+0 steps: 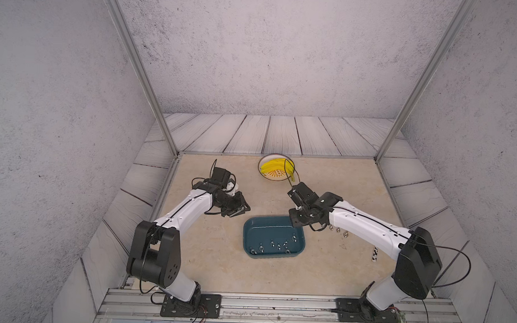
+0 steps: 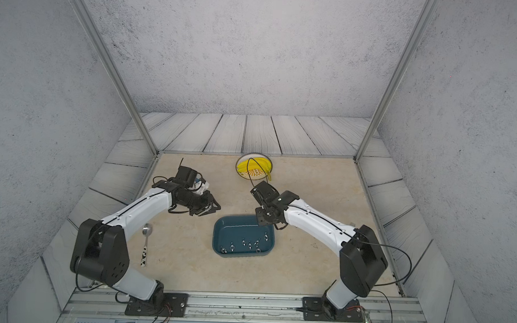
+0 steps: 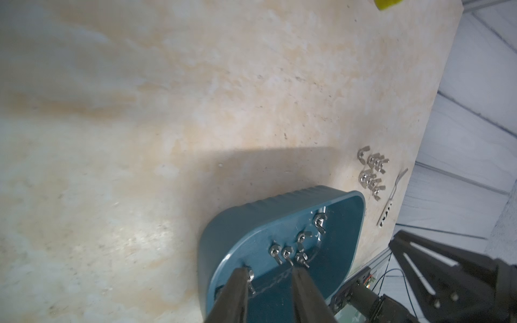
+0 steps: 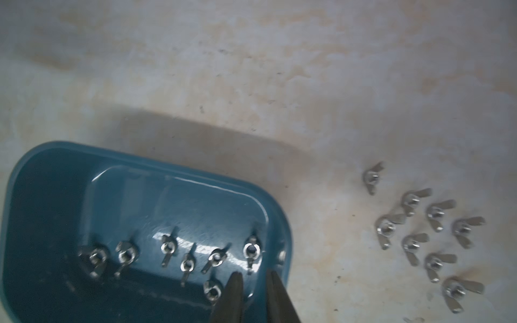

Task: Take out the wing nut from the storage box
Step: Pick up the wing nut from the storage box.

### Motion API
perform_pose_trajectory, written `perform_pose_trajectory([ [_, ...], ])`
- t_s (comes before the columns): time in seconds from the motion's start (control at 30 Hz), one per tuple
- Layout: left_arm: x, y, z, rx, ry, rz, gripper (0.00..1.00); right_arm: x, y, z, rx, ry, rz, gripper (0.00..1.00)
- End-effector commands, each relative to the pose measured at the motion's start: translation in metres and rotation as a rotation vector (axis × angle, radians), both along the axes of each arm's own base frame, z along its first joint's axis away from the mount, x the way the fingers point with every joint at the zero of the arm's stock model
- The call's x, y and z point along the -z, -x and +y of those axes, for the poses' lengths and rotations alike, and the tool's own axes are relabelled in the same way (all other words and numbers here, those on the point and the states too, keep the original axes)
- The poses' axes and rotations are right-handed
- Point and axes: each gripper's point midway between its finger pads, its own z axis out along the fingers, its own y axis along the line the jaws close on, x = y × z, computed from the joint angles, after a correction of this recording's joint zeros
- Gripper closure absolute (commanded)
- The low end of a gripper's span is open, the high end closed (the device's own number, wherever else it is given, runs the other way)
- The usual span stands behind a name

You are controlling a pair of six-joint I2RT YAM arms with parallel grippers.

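Observation:
The dark teal storage box (image 1: pixel 263 230) (image 2: pixel 234 228) lies on the beige table between my arms. Several silver wing nuts (image 1: pixel 279 245) (image 4: pixel 251 250) lie along the near side of its floor. My right gripper (image 1: pixel 295 221) (image 4: pixel 253 275) hangs over the box's far right corner, open by a narrow gap with nothing between the fingers. One nut lies just ahead of its tips. My left gripper (image 1: pixel 240 210) (image 3: pixel 270 270) hovers off the box's far left corner, open and empty, and the box (image 3: pixel 251 212) shows beyond its fingers.
Several more wing nuts (image 1: pixel 337 230) (image 4: pixel 433 232) (image 3: pixel 372 176) lie in a cluster on the table right of the box. A fork (image 3: pixel 391 195) lies beyond them. A plate (image 1: pixel 273 178) with bananas stands at the back. A spoon (image 2: pixel 146 244) lies by the left arm.

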Motion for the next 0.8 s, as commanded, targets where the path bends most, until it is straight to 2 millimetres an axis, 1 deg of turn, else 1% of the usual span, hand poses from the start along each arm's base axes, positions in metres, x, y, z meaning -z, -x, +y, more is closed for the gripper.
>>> perform_pose_trajectory([
  [0.0,-0.003,-0.001,0.015,-0.07,0.001,-0.012,0.66,0.013,0.018,0.03,-0.111,-0.021,0.073,0.78],
  [0.07,-0.002,0.004,0.016,-0.055,-0.003,-0.006,0.67,0.018,0.023,0.045,-0.149,-0.028,0.085,0.75],
  [0.13,0.001,0.01,0.017,-0.05,-0.002,0.009,0.67,0.025,0.021,0.049,-0.124,-0.003,0.075,0.73],
  [0.27,0.01,0.023,0.02,-0.065,-0.007,0.024,0.67,0.045,0.022,0.064,-0.131,-0.016,0.105,0.69],
  [0.43,0.014,0.03,0.022,-0.074,-0.006,0.037,0.67,0.057,0.028,0.077,-0.144,-0.055,0.139,0.65],
  [0.6,0.013,0.031,0.023,-0.08,-0.009,0.032,0.67,0.068,0.037,0.087,-0.162,-0.065,0.172,0.63],
  [0.77,0.016,0.033,0.023,-0.09,-0.003,0.036,0.67,0.08,0.042,0.087,-0.154,-0.044,0.203,0.62],
])
